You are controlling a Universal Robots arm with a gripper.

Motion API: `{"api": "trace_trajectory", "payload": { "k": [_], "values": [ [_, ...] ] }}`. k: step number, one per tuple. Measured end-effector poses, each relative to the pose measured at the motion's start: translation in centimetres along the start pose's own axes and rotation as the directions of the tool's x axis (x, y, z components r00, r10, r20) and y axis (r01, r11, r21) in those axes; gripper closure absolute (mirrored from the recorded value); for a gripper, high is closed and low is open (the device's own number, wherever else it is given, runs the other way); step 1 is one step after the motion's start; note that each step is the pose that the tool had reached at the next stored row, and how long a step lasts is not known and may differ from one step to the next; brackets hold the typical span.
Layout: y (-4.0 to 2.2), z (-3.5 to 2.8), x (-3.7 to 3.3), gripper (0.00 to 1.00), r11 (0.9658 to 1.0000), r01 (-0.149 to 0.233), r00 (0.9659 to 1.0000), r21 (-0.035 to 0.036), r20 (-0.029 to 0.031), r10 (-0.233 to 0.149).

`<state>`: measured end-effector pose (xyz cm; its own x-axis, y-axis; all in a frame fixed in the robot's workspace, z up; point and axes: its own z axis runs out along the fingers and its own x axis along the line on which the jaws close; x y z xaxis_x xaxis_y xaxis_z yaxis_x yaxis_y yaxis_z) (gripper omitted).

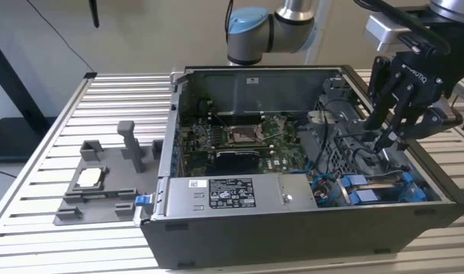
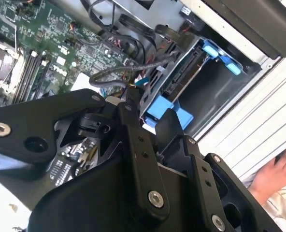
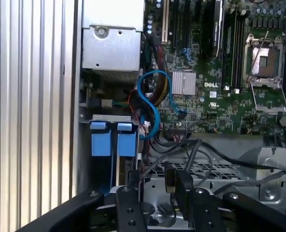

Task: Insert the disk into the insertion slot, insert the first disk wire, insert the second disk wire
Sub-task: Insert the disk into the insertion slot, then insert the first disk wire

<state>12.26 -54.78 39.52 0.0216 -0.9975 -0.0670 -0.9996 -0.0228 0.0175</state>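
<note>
Disk seated in insertion slot | gripper spread beside loose wire | step: first wire, likely | needs plug-to-port alignment

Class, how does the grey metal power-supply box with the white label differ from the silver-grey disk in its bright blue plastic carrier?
The power-supply box is bare grey metal; the disk is framed in blue. The box looks far bulkier than the disk. The box lies at the exterior view's left of the disk. Both lie inside the open computer case.
</note>
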Motion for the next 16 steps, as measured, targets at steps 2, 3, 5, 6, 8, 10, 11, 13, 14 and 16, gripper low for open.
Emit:
{"api": "trace_trajectory", "payload": {
  "k": [2,3,5,6,8,10,11,13,14,16],
  "values": [
    [-0.05,0.12,-0.12,0.57,1.0,0.0,1.0,-0.0008,0.0063,0.0],
    [-0.05,0.16,-0.17,0.57,1.0,0.0,1.0,-0.0021,0.0086,0.0],
    [-0.06,0.25,-0.25,0.57,1.0,0.0,0.9999,-0.006,0.0121,0.001],
    [-0.07,0.31,-0.28,0.57,1.0,-0.001,0.9999,-0.0079,0.0136,0.001],
    [-0.08,0.42,-0.32,0.57,0.9999,-0.001,0.9999,-0.013,0.0153,0.001],
    [-0.09,0.52,-0.36,0.57,0.9998,-0.001,0.9999,-0.018,0.017,0.002],
    [-0.09,0.58,-0.39,0.57,0.9998,-0.002,0.9998,-0.0199,0.0182,0.002],
    [-0.1,0.69,-0.4,0.57,0.9998,-0.002,0.9998,-0.0222,0.0204,0.002],
    [-0.1,0.7,-0.4,0.57,0.9998,-0.002,0.9998,-0.0222,0.0205,0.002],
    [-0.11,0.71,-0.4,0.57,0.9997,-0.002,0.9998,-0.0223,0.0204,0.002]
  ]
}}
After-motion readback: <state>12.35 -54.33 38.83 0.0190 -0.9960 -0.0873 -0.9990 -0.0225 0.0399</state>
